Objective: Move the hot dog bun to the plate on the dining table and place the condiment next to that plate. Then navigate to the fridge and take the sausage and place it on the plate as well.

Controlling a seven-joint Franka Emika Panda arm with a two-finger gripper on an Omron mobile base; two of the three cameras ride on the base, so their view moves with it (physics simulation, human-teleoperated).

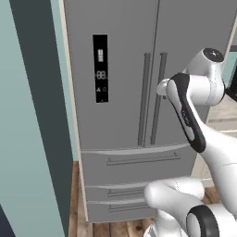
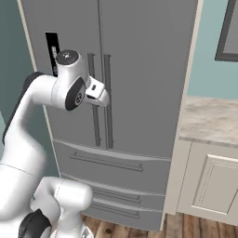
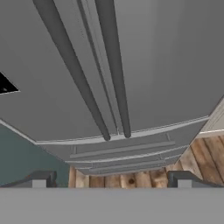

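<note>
The tall grey fridge (image 1: 120, 69) (image 2: 148, 69) (image 3: 170, 65) stands right in front of me with both doors shut. Its two long vertical handles (image 1: 144, 99) (image 2: 109, 116) (image 3: 116, 70) run down the middle, and the bottom drawers (image 1: 139, 162) (image 3: 122, 151) are closed. My gripper (image 2: 103, 98) (image 3: 111, 180) hovers just before the handles at about mid height, apart from them, open and with nothing between its fingers. The sausage, hot dog bun, plate, condiment and dining table are out of view.
A black dispenser panel (image 1: 100, 68) sits on the left door. To the fridge's right are a marbled counter (image 2: 209, 121) over white cabinets (image 2: 214, 186). A teal wall (image 1: 28, 139) flanks the left side. Wooden floor (image 3: 197, 159) lies below.
</note>
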